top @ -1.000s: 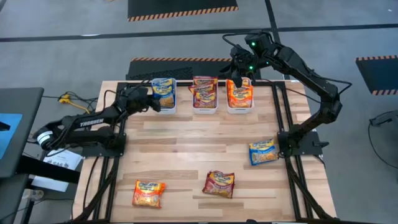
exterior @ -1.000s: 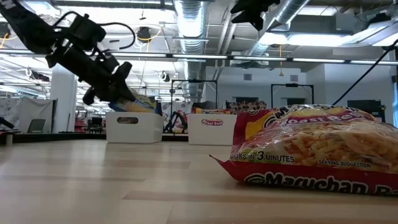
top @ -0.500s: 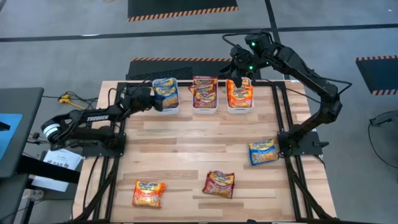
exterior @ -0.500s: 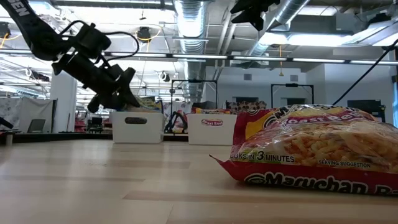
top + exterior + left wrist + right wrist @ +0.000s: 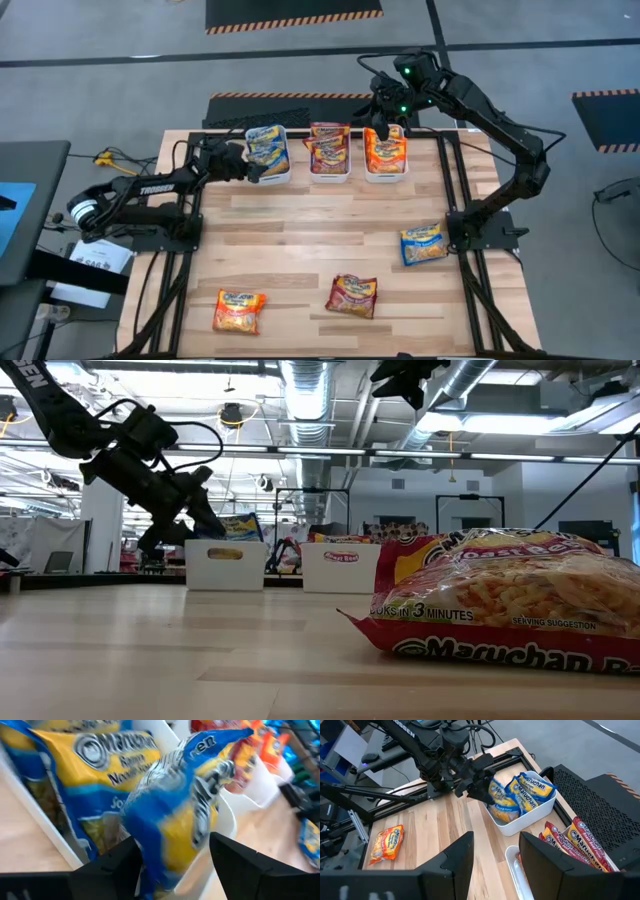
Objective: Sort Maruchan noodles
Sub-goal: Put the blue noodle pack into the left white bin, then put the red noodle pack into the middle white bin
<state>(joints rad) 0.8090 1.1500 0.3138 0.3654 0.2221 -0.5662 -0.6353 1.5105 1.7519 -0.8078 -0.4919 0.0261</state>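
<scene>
Left hand point(image 5: 252, 166) at the near-left rim of the left bin point(image 5: 284, 176), fingers spread; a blue packet point(image 5: 170, 815) sits loosely between them, tipping over the bin rim onto other blue packets point(image 5: 266, 143); cannot tell if it's gripped. Right hand point(image 5: 381, 118) hangs above the right bin point(image 5: 386, 175), fingers apart, nothing in them. Middle bin point(image 5: 329, 177) has maroon packets point(image 5: 329, 143), right bin orange packets point(image 5: 386, 150). Loose on the counter point(image 5: 300, 250): 1 orange packet point(image 5: 238, 309) near-left, 1 maroon packet point(image 5: 352, 294) near-middle, 1 blue packet point(image 5: 423, 243) by the right arm base.
</scene>
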